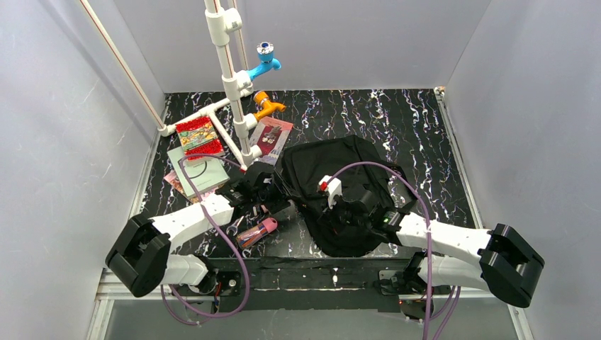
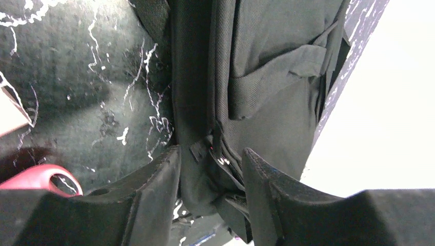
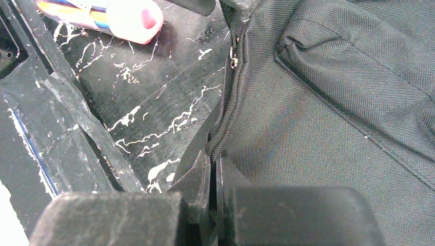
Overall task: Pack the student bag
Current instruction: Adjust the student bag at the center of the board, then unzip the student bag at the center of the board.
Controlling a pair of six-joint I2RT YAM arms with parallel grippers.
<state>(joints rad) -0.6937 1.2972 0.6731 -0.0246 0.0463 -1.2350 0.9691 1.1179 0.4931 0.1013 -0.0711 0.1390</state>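
Nothing looks packed yet: books (image 1: 200, 157) and a pencil case (image 1: 257, 231) lie at left on the counter (image 1: 397, 120). The student bag (image 1: 340, 191) sits at centre; the left end effector (image 2: 211, 177) straddles its edge half-spread, the right end effector (image 3: 214, 169) pinches its zipper seam.

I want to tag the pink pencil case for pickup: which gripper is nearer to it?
Left. The left gripper is just beyond the pink pencil case, at the student bag's left edge. The right gripper is over the bag, farther right.
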